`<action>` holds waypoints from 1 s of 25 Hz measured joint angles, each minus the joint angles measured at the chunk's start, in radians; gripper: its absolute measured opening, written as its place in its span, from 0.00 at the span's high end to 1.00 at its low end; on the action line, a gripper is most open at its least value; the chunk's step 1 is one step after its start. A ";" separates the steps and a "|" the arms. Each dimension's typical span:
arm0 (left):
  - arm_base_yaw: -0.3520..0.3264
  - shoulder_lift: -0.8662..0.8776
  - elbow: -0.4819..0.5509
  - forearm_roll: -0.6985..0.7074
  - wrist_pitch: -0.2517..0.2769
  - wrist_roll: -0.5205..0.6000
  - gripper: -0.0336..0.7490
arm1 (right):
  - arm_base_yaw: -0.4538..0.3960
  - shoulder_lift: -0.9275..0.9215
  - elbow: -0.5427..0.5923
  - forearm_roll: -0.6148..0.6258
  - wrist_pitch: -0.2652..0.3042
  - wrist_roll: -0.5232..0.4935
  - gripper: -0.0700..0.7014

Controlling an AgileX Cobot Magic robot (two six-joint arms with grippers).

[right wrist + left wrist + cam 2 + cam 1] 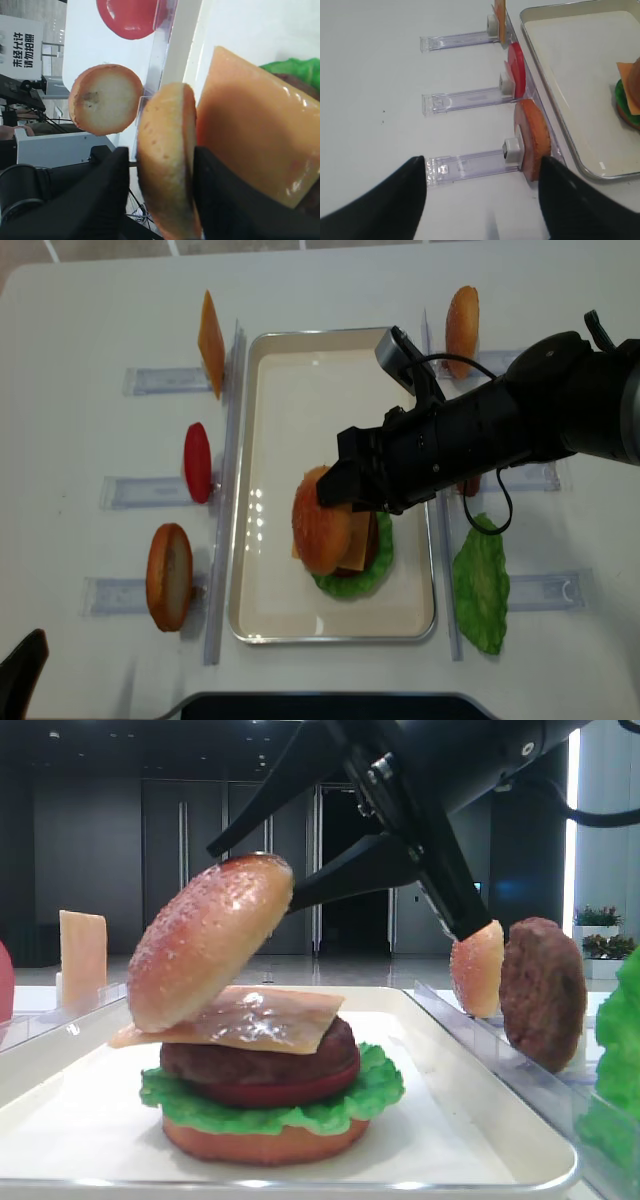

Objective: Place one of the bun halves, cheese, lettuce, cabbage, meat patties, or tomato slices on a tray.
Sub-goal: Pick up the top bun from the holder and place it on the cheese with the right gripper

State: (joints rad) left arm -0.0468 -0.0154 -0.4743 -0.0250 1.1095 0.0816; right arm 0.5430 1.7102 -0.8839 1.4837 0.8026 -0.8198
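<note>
Sitting nearest in the low front view is the cream tray, and the only thing in it is a burger stack. From the bottom up it reads: a smooth bottom bun, a frilly lettuce leaf, a tomato slice, a meat patty and a cheese square lying askew with its corners overhanging. The speckled top bun is over the tray, tilted steeply, with its lower edge resting on the cheese and its dome turned to the left.

The right gripper reaches in from behind with one of its jaws on each side of this bun. The wrist view shows the jaws slightly parted: one lies against the flat cut face, and a sliver of gap shows on the crust side.

Past the tray's right rim, a clear rack holds a spare speckled bun and a spare patty on edge, with a loose lettuce leaf beside them. Farther left a spare cheese slice stands upright.

The left gripper hangs over the white counter away from the tray, its jaws spread wide with nothing in them. In front of it, left-hand racks hold another bun half and a red slice on edge.
</note>
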 joint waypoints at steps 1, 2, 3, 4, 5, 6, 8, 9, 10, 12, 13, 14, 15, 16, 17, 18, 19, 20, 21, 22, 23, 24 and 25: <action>0.000 0.000 0.000 0.000 0.000 0.000 0.27 | 0.000 0.000 0.000 0.000 0.000 0.000 0.50; 0.000 0.000 0.000 0.000 0.000 0.000 0.27 | 0.000 0.000 0.000 0.000 0.000 0.000 0.48; 0.000 0.000 0.000 0.000 0.000 0.000 0.27 | 0.000 0.000 0.000 0.000 0.000 0.000 0.46; 0.000 0.000 0.000 0.000 0.000 0.000 0.27 | 0.000 0.000 0.000 0.000 0.000 0.000 0.45; 0.000 0.000 0.000 0.000 0.000 0.000 0.27 | 0.000 0.000 0.000 0.000 0.000 0.000 0.43; 0.000 0.000 0.000 0.000 0.000 0.000 0.27 | 0.000 0.000 0.000 0.000 0.000 0.000 0.42; 0.000 0.000 0.000 0.000 0.000 0.000 0.27 | 0.000 0.000 0.000 0.000 0.000 0.000 0.41; 0.000 0.000 0.000 0.000 0.000 0.000 0.27 | 0.000 0.000 0.000 0.000 -0.001 0.000 0.40; 0.000 0.000 0.000 0.000 0.000 0.000 0.27 | 0.000 0.000 0.000 0.000 -0.003 0.000 0.40; 0.000 0.000 0.000 0.000 0.000 0.000 0.27 | 0.000 0.000 0.000 0.000 -0.011 0.000 0.37; 0.000 0.000 0.000 0.000 0.000 0.000 0.27 | 0.000 0.000 0.000 0.000 -0.017 0.000 0.36; 0.000 0.000 0.000 0.000 0.000 0.000 0.27 | 0.000 0.000 0.000 0.000 -0.020 0.000 0.34; 0.000 0.000 0.000 0.000 0.000 0.000 0.27 | 0.000 0.000 -0.001 -0.001 -0.026 0.000 0.32; 0.000 0.000 0.000 0.000 0.000 0.000 0.27 | 0.000 0.000 -0.003 -0.002 -0.030 0.000 0.31; 0.000 0.000 0.000 0.000 0.000 0.000 0.27 | 0.000 0.000 -0.005 -0.003 -0.036 0.000 0.29; 0.000 0.000 0.000 0.000 0.000 0.000 0.27 | 0.000 0.000 -0.008 -0.006 -0.041 0.000 0.28; 0.000 0.000 0.000 0.000 0.000 0.000 0.27 | 0.000 0.001 -0.014 -0.017 -0.045 0.003 0.28; 0.000 0.000 0.000 0.000 0.000 0.000 0.27 | 0.000 0.001 -0.022 -0.035 -0.047 0.015 0.27; 0.000 0.000 0.000 0.000 0.000 0.000 0.27 | 0.000 0.001 -0.031 -0.056 -0.049 0.034 0.27; 0.000 0.000 0.000 0.000 0.000 0.000 0.27 | 0.000 0.001 -0.039 -0.084 -0.054 0.051 0.27; 0.000 0.000 0.000 0.000 0.000 0.000 0.27 | 0.000 0.001 -0.047 -0.111 -0.059 0.073 0.27; 0.000 0.000 0.000 0.000 0.000 0.000 0.27 | 0.000 0.001 -0.055 -0.134 -0.063 0.094 0.27; 0.000 0.000 0.000 0.000 0.000 0.000 0.27 | 0.000 0.001 -0.060 -0.158 -0.068 0.110 0.27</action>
State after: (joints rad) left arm -0.0468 -0.0154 -0.4743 -0.0250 1.1095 0.0816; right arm 0.5430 1.7110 -0.9440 1.3260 0.7350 -0.7101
